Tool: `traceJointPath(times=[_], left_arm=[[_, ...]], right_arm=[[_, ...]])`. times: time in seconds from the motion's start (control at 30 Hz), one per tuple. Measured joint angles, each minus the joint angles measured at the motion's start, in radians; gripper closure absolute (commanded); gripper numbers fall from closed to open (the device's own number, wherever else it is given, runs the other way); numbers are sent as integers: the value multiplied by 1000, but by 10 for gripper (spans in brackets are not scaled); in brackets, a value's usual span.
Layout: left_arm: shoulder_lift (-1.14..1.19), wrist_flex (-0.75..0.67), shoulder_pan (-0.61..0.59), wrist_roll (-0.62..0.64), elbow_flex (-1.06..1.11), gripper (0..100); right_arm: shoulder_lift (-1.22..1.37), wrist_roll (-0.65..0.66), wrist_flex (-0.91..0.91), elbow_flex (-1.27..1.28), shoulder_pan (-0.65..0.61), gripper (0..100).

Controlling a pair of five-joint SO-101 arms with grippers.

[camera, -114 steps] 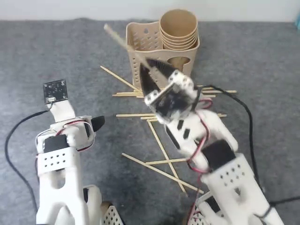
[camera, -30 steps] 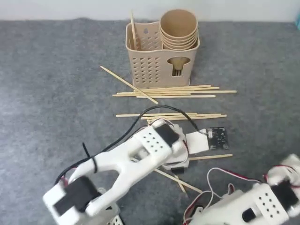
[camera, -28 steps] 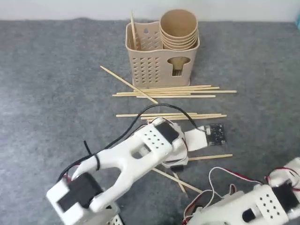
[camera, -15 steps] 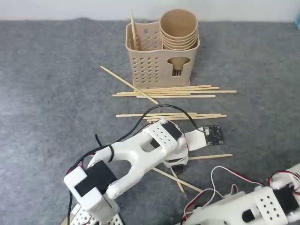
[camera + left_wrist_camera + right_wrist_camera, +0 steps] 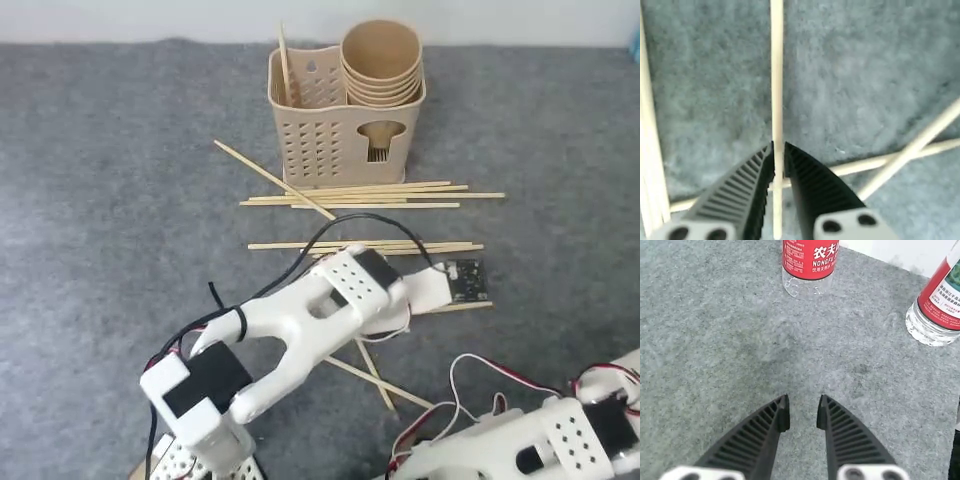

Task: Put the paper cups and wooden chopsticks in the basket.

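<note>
Our left fingers [image 5: 740, 192] clamp one chopstick [image 5: 776, 75]; our right fingers [image 5: 765, 435] gape slightly, empty. Held only at the tips, it may swivel or slip when lifted.

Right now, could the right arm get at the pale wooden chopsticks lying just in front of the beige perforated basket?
Probably yes. Those pale wooden chopsticks lie uncovered before the beige perforated basket; the left arm crosses only nearer sticks. The right pincer is open and holds nothing.
</note>
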Motion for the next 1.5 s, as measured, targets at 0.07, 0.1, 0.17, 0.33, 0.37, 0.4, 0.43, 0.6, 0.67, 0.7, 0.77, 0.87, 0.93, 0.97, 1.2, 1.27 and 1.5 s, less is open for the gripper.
traceJointPath(times=[0.07,0.1,0.17,0.33,0.37,0.4,0.43,0.6,0.67,0.7,0.77,0.87,0.93,0.97,1.2,1.27,1.5], left_arm=[[0,44,0,3,-37,970],[0,63,0,12,-52,970],[-2,98,0,28,-71,970],[-132,160,0,34,-72,969],[-173,163,0,37,-64,967],[-213,164,-5,38,-48,964],[-252,164,-11,35,-29,953],[-333,60,-41,37,83,774],[-333,-2,-48,40,127,740],[-325,-26,-48,37,140,739],[-292,-64,-48,35,143,754],[-215,-120,-49,35,143,799],[-163,-150,-49,17,143,818],[-137,-164,-49,-5,143,826],[-9,-261,-49,-35,141,927],[-6,-252,-46,-40,141,995],[-3,-190,-40,-41,141,987]], right_arm=[[0,0,0,0,0,898],[0,0,0,0,0,898],[-2,0,0,0,0,898],[-11,0,0,0,0,898],[-11,0,0,0,0,897],[-11,0,0,0,0,896],[-11,0,0,0,0,896],[-11,0,0,0,0,897],[-11,0,0,0,0,897],[-11,0,0,0,0,897],[-11,0,0,0,0,897],[-11,0,0,0,0,898],[-11,0,0,0,0,898],[-11,0,0,0,0,898],[-11,0,0,0,0,898],[-11,0,0,0,0,898],[-11,0,0,0,0,896]])
